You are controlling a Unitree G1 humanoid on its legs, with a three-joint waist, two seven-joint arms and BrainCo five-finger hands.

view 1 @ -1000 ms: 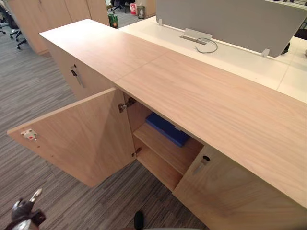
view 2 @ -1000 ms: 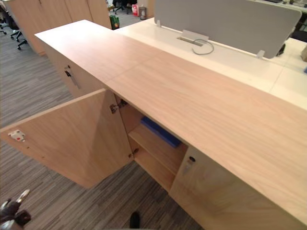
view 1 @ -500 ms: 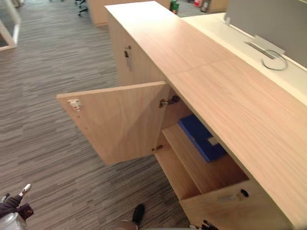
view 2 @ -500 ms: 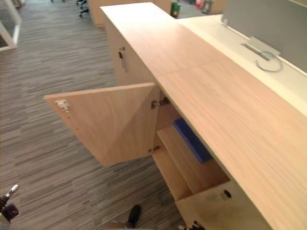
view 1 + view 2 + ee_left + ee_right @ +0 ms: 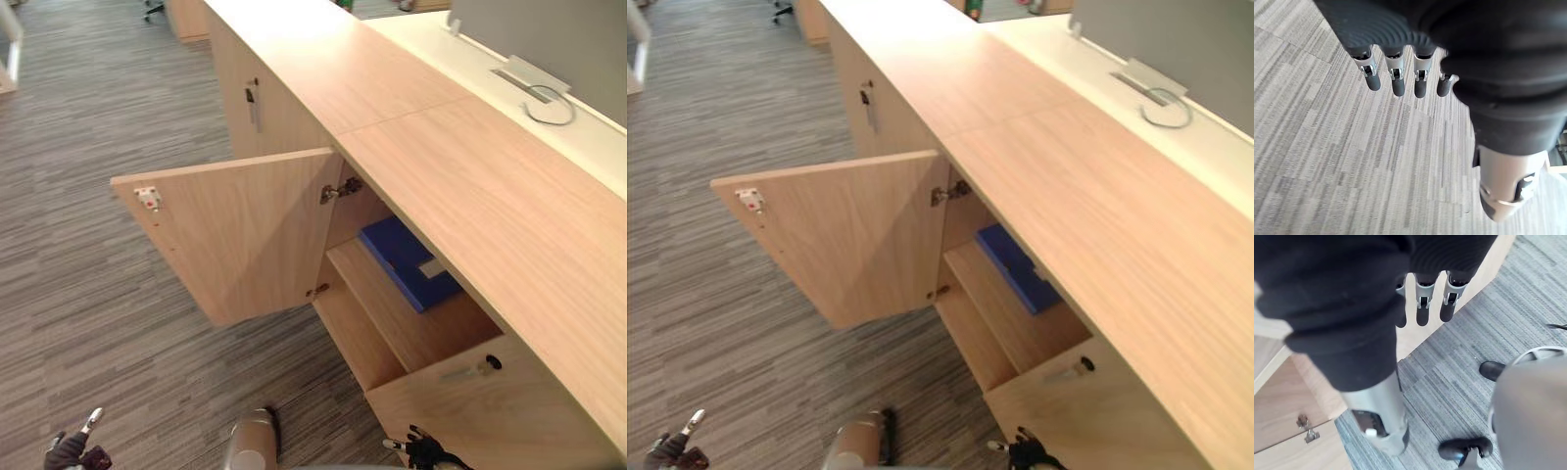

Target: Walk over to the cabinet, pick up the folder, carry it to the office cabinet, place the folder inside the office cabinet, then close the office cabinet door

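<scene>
A blue folder (image 5: pixel 407 259) lies flat on the upper shelf inside the open office cabinet (image 5: pixel 392 333). The cabinet's wooden door (image 5: pixel 240 230) stands swung out to the left, hinged beside the folder. My left hand (image 5: pixel 73 452) hangs low over the carpet, well to the left of the door. Its fingers (image 5: pixel 1396 81) are straight and hold nothing. Low in front of the closed door on the right is my right hand (image 5: pixel 421 452). In its wrist view its fingers (image 5: pixel 1422 308) are straight and empty, with pale wood past them.
The long wooden cabinet top (image 5: pixel 470 186) runs away to the upper left. A closed door with a handle (image 5: pixel 253 103) lies beyond the open one, another with a lock (image 5: pixel 472 369) to its right. Behind are a white desk (image 5: pixel 588 137), a cable (image 5: pixel 549 103) and a grey partition (image 5: pixel 558 29).
The camera has turned and dipped, so the cabinet sits further right in the picture. The folder and door have not moved. Both hands stay low and empty.
</scene>
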